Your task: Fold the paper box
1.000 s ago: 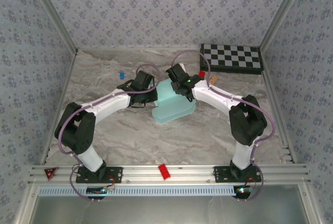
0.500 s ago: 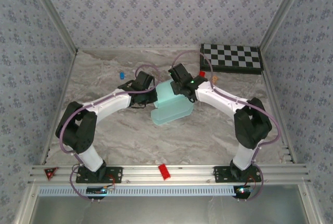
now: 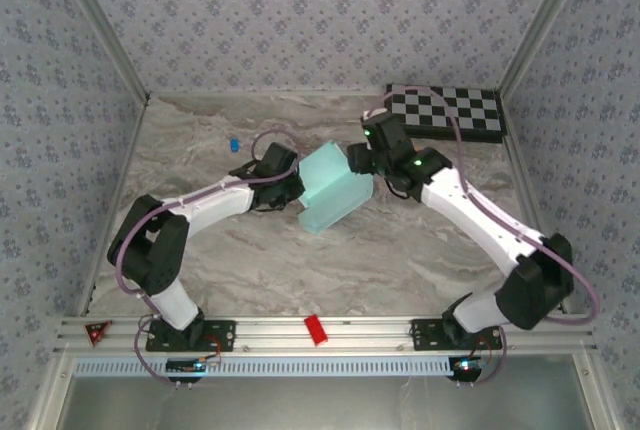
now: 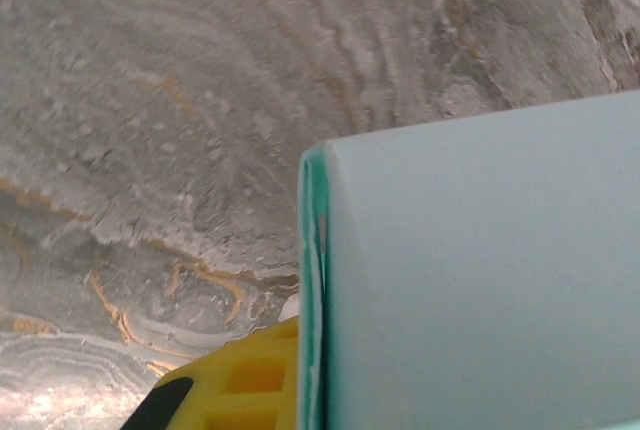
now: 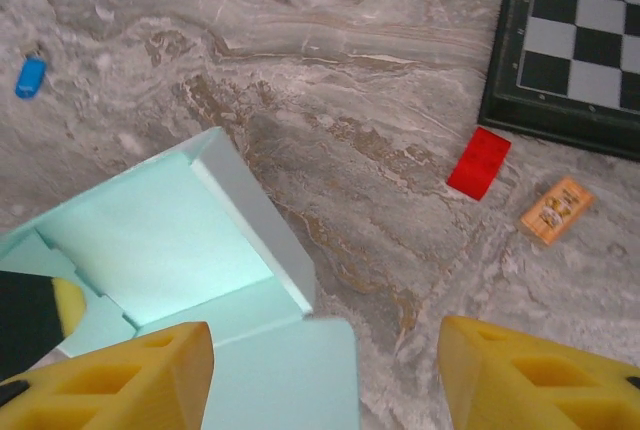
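Surface: a grey-and-white marble-pattern tabletop [image 3: 400, 250] with brown veins, bare over most of its near half.
Room: walls of pale wallpaper with small blue flowers [image 3: 320, 10] close in three sides; a ribbed aluminium rail [image 3: 540, 330] runs along the near edge.
Task thing: the pale light-blue thin card paper box [image 3: 328, 188] sits near the table's middle, between the two arms, partly folded with flaps open.
Left gripper [image 3: 290, 188]: clamped on the box's left edge; its yellow finger [image 4: 240, 390] lies against the card.
Right gripper [image 3: 360, 162]: jaws apart, just beside the box's right side, holding nothing.
Far right corner: a black-and-white checkerboard [image 3: 445, 112].
Loose bits: a small blue piece [image 3: 232, 142], a red block [image 5: 478, 162], an orange tag [image 5: 556, 209].
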`<control>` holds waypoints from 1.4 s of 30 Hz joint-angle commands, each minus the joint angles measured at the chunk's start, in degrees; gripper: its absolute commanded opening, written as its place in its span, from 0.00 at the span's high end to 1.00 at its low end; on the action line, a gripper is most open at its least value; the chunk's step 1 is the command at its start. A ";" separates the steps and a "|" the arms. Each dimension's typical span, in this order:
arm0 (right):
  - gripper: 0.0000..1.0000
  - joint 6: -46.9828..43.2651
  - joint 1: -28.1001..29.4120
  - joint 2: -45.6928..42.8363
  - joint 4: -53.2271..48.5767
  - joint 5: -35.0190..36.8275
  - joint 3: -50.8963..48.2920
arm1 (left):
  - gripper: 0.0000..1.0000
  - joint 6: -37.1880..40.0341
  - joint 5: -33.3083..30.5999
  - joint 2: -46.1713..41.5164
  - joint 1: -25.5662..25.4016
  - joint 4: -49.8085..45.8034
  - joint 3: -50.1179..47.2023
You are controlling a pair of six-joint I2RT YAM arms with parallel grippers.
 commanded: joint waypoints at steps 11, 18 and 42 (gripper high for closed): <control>0.37 15.20 -1.72 -16.15 -7.95 -12.10 -8.49 | 1.00 -29.05 -8.77 -4.99 -3.40 -13.06 2.90; 0.43 26.74 0.91 -18.33 0.79 -19.31 -16.53 | 1.00 -38.25 -10.02 -6.75 -6.06 -16.72 1.91; 0.54 31.50 4.20 -12.86 10.86 -19.27 -21.20 | 1.00 -44.03 -8.30 -7.22 -8.24 -16.38 -1.10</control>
